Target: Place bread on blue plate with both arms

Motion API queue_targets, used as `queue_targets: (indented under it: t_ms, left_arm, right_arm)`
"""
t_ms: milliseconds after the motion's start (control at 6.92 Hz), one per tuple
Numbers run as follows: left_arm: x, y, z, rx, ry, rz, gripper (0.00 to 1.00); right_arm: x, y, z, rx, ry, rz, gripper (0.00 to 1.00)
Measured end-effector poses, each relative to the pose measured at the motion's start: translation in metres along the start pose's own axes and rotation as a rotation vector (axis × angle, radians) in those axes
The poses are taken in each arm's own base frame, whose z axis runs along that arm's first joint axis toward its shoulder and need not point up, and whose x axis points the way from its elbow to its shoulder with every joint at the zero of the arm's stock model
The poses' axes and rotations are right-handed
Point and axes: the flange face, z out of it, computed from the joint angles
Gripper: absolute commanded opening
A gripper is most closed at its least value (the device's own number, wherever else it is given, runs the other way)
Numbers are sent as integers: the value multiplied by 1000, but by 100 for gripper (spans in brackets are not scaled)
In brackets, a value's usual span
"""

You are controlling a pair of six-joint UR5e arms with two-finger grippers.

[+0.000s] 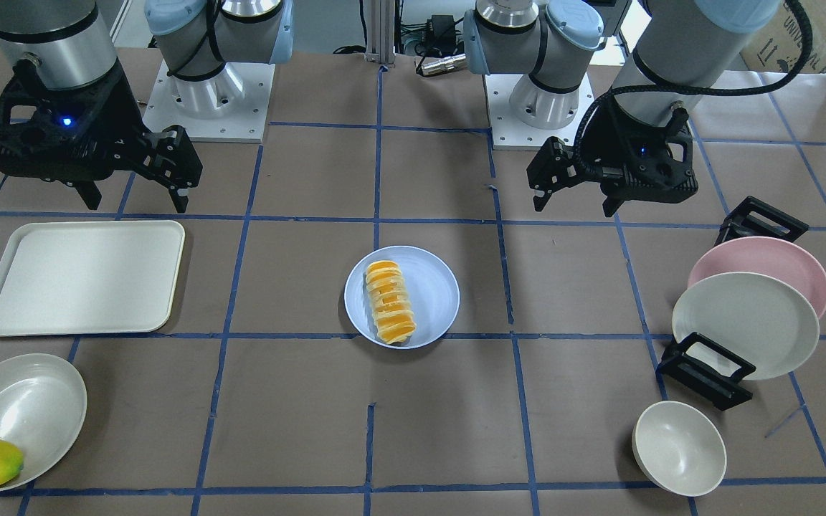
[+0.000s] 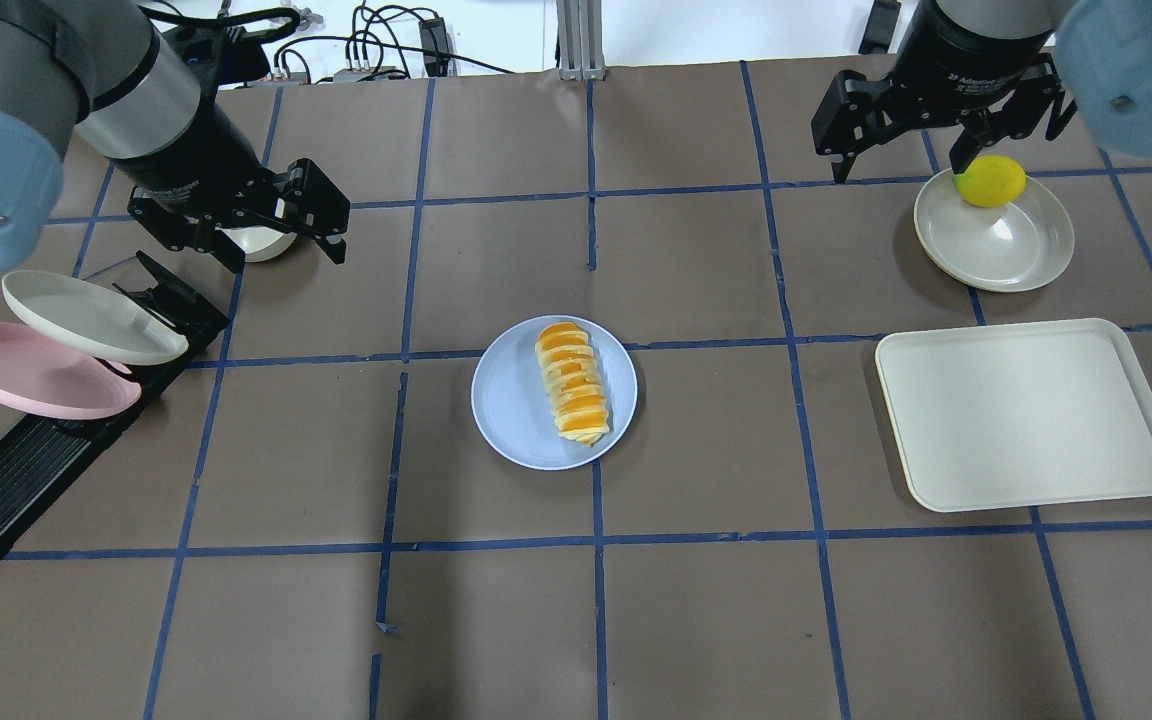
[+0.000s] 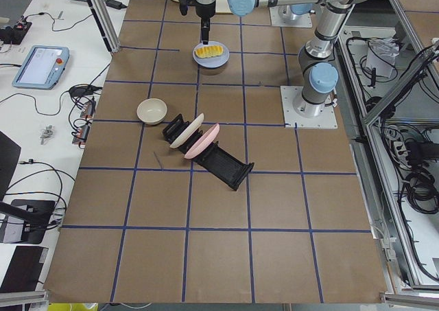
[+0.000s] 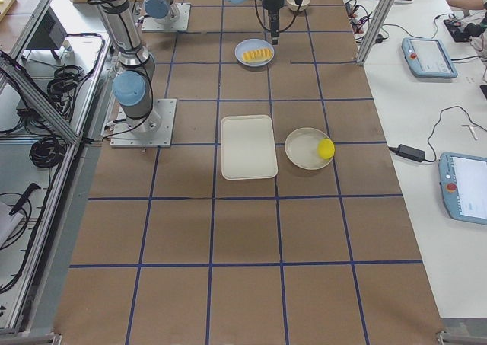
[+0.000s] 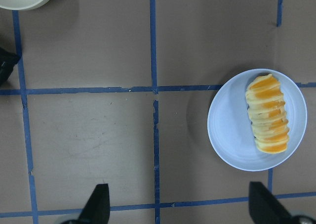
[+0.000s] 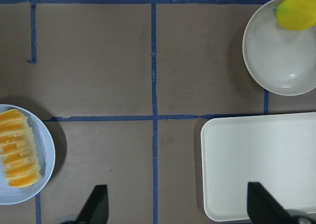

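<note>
Bread [image 1: 390, 302] on blue plate [image 1: 433, 287], end near rim | left gripper [image 1: 574, 206], right gripper [image 1: 137, 204] spread, empty, well clear | risk: plate jolt could roll it off

Heads up: the small cream bowl [image 2: 261, 245] is mostly tucked behind the left gripper [image 2: 284, 255] in the overhead view, and the left wrist view only catches a sliver of it in the top-left corner. The right wrist view chops the pale blue round plate [image 6: 45, 135] at the left edge, and the cream rectangular tray [image 6: 256, 164] runs off the right. From the front, the matte pink plate [image 1: 764, 254] sits half behind the cream-white plate [image 1: 746, 322]. In the side views the ridged orange-yellow bread loaf [image 3: 210, 51] is too tiny to make out slices.
</note>
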Motion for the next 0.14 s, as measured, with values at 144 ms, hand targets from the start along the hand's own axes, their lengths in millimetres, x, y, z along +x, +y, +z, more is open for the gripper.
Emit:
queue_targets:
  t_ms: [144]
  left_arm:
    - [-1,1,2,-4,-3,0,100]
  right_arm:
    - [3,-1,2,-2,7,-3,100]
